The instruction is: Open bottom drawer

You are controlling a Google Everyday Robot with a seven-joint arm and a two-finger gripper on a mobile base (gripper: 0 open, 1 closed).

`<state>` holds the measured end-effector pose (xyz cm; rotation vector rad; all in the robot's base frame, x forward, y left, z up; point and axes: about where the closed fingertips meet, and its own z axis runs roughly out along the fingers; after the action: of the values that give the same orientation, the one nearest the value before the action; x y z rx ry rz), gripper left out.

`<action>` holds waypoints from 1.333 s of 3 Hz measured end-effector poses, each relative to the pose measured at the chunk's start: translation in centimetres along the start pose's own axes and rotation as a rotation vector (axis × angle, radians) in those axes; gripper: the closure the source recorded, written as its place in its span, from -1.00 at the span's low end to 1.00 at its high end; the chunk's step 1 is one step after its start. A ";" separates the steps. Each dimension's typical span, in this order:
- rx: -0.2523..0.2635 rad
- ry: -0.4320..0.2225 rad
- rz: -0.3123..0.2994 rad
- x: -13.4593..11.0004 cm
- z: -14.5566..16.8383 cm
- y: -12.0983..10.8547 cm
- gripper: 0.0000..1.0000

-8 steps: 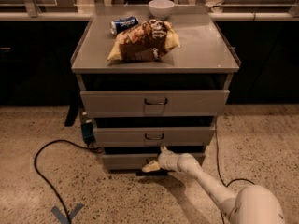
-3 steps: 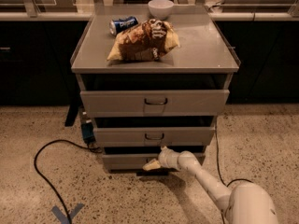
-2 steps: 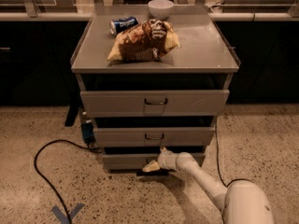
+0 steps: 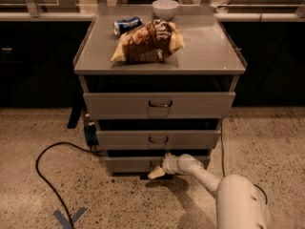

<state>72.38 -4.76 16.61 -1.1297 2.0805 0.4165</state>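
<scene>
Your gripper [image 4: 157, 172] is low, against the front centre of the bottom drawer [image 4: 126, 164]; it's open, not clamped on anything. The drawer lies directly behind it, so pull straight outward.

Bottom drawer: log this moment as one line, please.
step: open bottom drawer | hand: low, at its front centre | opening: none evident | cabinet top: chip bag, can, bowl

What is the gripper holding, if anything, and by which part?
Nothing. The gripper is at the front of the bottom drawer, covering its centre, but it is open and has no hold there.
</scene>
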 end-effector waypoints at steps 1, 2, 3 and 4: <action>0.000 0.000 0.000 -0.3 -0.3 0.0 -1.00; -0.082 0.016 0.088 -0.1 -3.9 0.8 -1.00; -0.249 0.029 0.173 -0.4 -7.7 5.1 -1.00; -0.360 0.031 0.236 -0.9 -11.4 9.5 -1.00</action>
<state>59.87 -5.41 24.56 -1.0952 2.2319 0.9222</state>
